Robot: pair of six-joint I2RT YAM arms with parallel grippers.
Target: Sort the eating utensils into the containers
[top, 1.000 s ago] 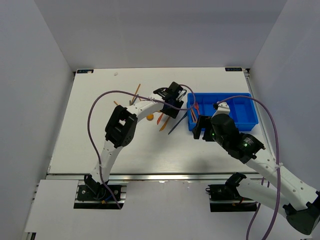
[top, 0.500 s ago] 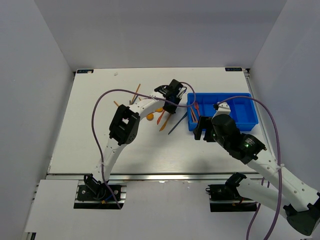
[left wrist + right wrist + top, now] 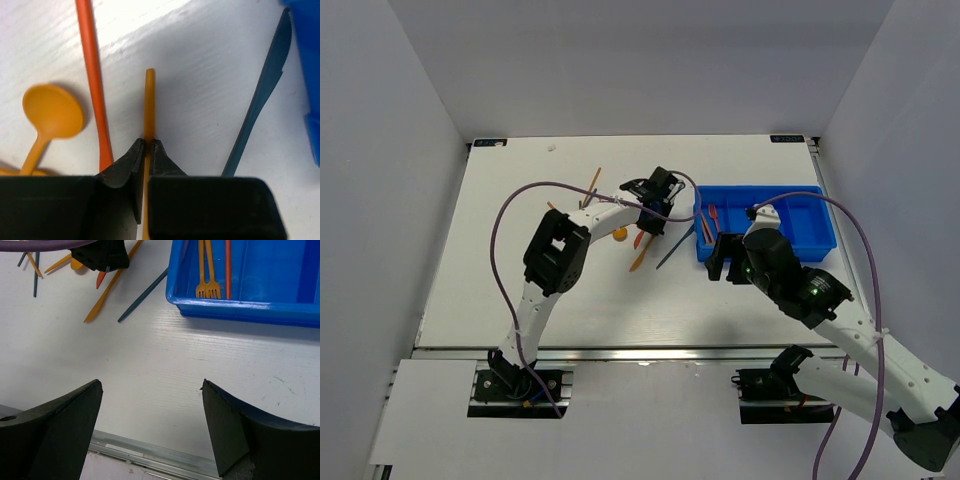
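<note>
My left gripper (image 3: pixel 147 144) is shut on a thin yellow-orange utensil (image 3: pixel 149 105) that lies on the table; the top view shows this gripper (image 3: pixel 650 205) just left of the blue tray (image 3: pixel 800 228). Beside the held piece lie a red-orange stick (image 3: pixel 92 80), an orange spoon (image 3: pixel 50 112) and a dark blue knife (image 3: pixel 265 100). Two orange forks (image 3: pixel 207 270) and a red fork (image 3: pixel 227 265) rest in the tray's (image 3: pixel 240 307) left compartments. My right gripper (image 3: pixel 152 385) hangs open over bare table in front of the tray, nothing between its fingers.
More utensils lie at the back left of the table: an orange stick (image 3: pixel 592 185) and a small piece (image 3: pixel 552 207). A dark stick (image 3: pixel 35 265) shows at the far left of the right wrist view. Purple cables arc over both arms. White walls enclose the table.
My left gripper has closed onto the yellow-orange utensil and shifted slightly left. The right arm has not moved.
</note>
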